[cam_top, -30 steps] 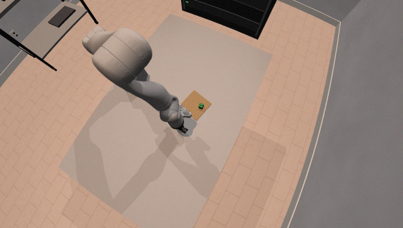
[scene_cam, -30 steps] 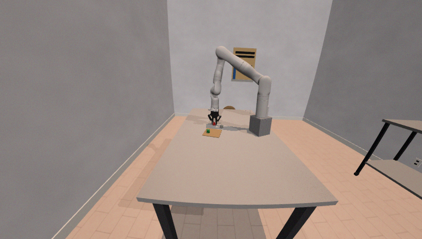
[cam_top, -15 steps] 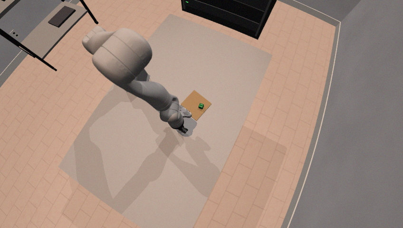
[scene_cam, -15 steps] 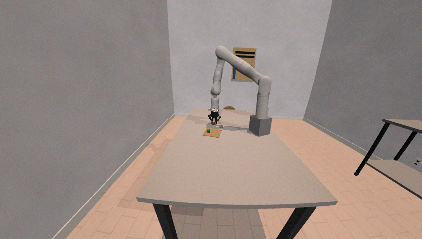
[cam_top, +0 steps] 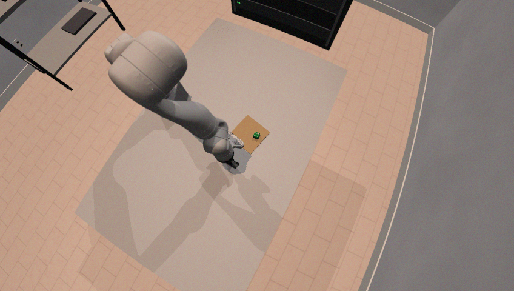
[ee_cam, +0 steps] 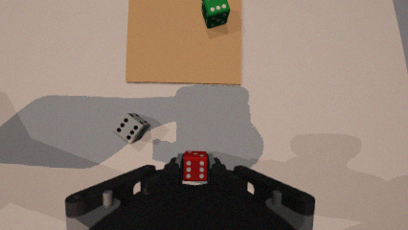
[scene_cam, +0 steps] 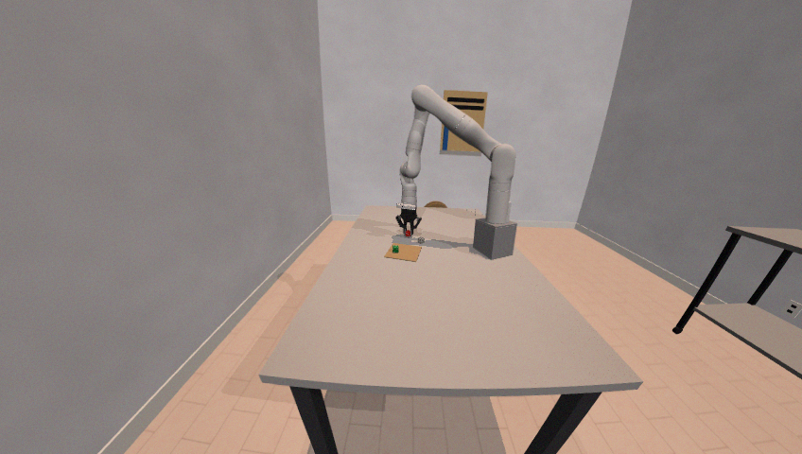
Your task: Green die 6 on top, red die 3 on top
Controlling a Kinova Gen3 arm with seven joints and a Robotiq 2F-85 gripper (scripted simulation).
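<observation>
The green die [cam_top: 256,135] [scene_cam: 395,248] [ee_cam: 216,13] sits on the tan mat [cam_top: 246,125] [scene_cam: 406,256] [ee_cam: 168,53]; the wrist view cuts it off, with a row of three pips showing on its bright face. My gripper [scene_cam: 409,233] [ee_cam: 194,161] is shut on the red die [scene_cam: 408,234] [ee_cam: 194,168], off the mat's near edge in the wrist view. The red die's large face toward the wrist camera shows 6. Whether it touches the table is unclear. The white die [scene_cam: 421,239] [ee_cam: 130,128] stands off the mat, showing 6 toward the wrist camera. The arm hides the red and white dice in the top view.
The grey table [cam_top: 274,82] [scene_cam: 450,325] carries the mat and the arm's base block [scene_cam: 494,238]. The white die is left of the gripper in the wrist view. Arm shadows cross the table. A black rack [cam_top: 288,21] stands beyond the table.
</observation>
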